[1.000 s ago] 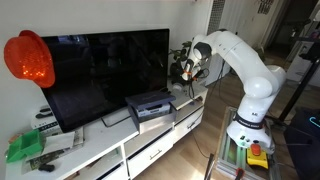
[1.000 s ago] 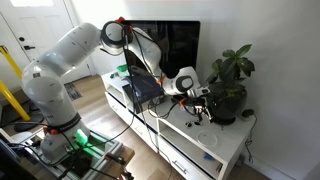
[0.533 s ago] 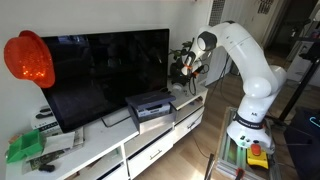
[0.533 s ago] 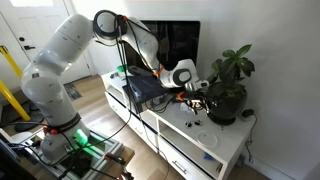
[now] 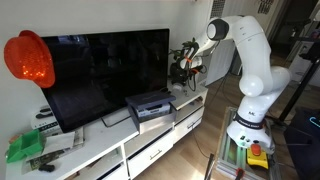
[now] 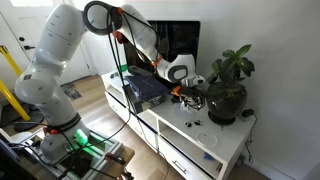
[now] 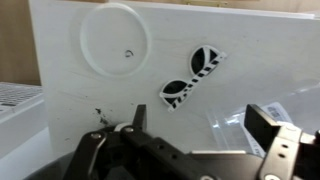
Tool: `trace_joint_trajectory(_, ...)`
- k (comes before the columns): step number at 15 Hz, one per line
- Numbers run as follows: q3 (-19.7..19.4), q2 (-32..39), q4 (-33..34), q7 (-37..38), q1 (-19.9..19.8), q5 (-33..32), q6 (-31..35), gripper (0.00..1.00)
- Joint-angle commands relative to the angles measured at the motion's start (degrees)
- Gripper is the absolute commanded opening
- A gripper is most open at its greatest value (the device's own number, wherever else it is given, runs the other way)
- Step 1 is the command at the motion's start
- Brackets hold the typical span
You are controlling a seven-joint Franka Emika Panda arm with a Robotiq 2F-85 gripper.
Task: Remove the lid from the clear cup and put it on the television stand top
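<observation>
In the wrist view a round whitish lid (image 7: 115,42) lies flat on the white television stand top (image 7: 255,50), up and to the left of my jaws. My gripper (image 7: 200,125) hangs above the surface, open, with nothing between its dark fingers (image 7: 268,122). In both exterior views the gripper (image 5: 188,63) (image 6: 194,94) hovers over the stand's end, next to the potted plant (image 6: 230,85). I cannot pick out the clear cup in any view.
Patterned sunglasses (image 7: 190,78) and a clear plastic bag (image 7: 250,105) lie under the gripper. A grey box-shaped device (image 5: 150,105) and a large television (image 5: 105,65) stand on the cabinet. A red object (image 5: 28,58) and green things (image 5: 25,148) are at the far end.
The arm has lifted up and away from the stand top, its elbow rising. The jaws have opened the last bit and stay open.
</observation>
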Motion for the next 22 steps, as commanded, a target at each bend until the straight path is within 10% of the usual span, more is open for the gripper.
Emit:
trace_joint_trajectory(1, 9.34, -1.06, 0.65, -10.32, -7.59, 7.6, -4.44, 1.0)
trace_joint_trajectory(19, 19.95, 12.07, 16.15, -26.34, -15.71, 17.06, -5.4, 1.0)
trace_joint_trajectory(22, 20.65, 13.5, 18.53, -26.82, -16.09, 17.62, -9.25, 0.71)
